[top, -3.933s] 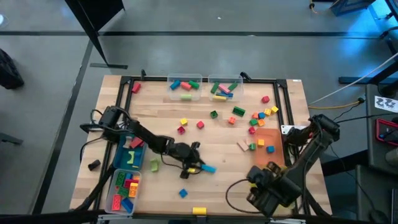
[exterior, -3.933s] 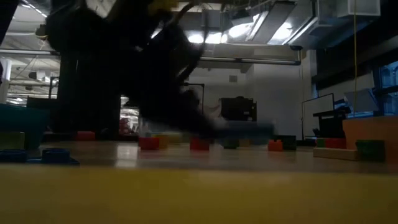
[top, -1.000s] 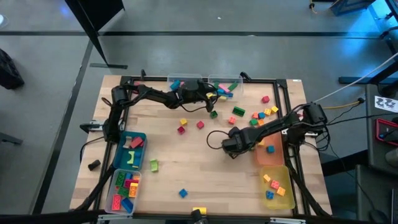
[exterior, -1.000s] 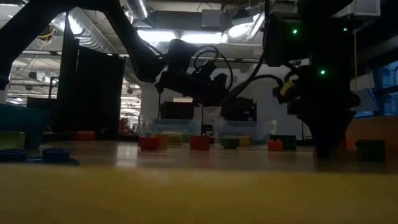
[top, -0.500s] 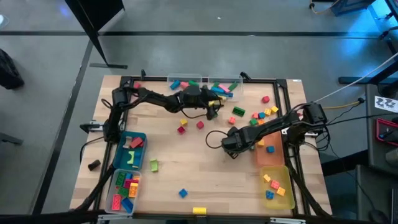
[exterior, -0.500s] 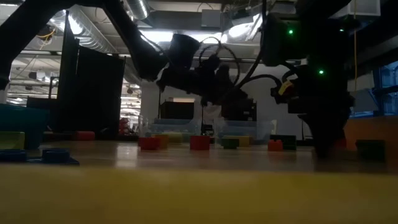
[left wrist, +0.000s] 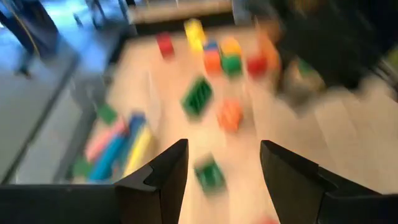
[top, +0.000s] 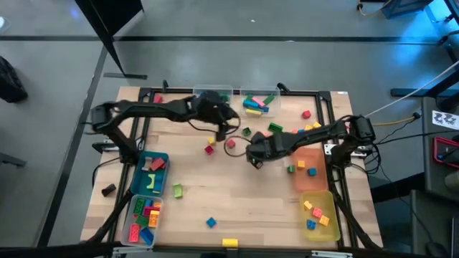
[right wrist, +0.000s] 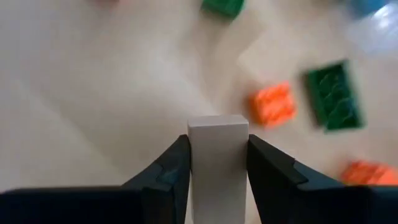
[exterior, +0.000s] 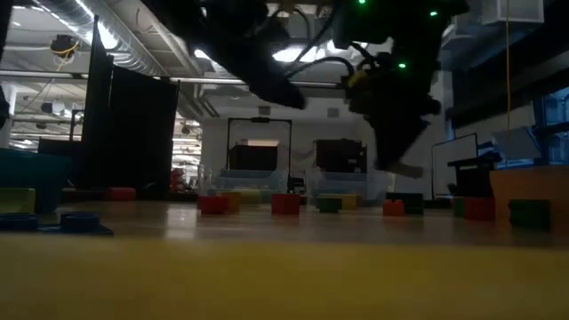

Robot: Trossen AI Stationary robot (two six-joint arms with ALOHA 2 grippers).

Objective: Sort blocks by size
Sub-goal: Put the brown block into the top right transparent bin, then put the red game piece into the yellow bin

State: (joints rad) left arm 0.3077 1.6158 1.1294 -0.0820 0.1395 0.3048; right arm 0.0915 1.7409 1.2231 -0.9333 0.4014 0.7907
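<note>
One pale block (right wrist: pixel 217 149) clamped between right pincer (right wrist: pixel 217 155) fingers, above table.

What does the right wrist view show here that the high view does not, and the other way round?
Only the right wrist view shows the grip: the right gripper is shut on a pale block, lifted above the wood. Only the high view shows the layout: the table, the blue bin and the yellow bin at its sides, and the left gripper, open, near the table's far middle. Both show the dark green block and an orange block lying loose close to the right gripper.
</note>
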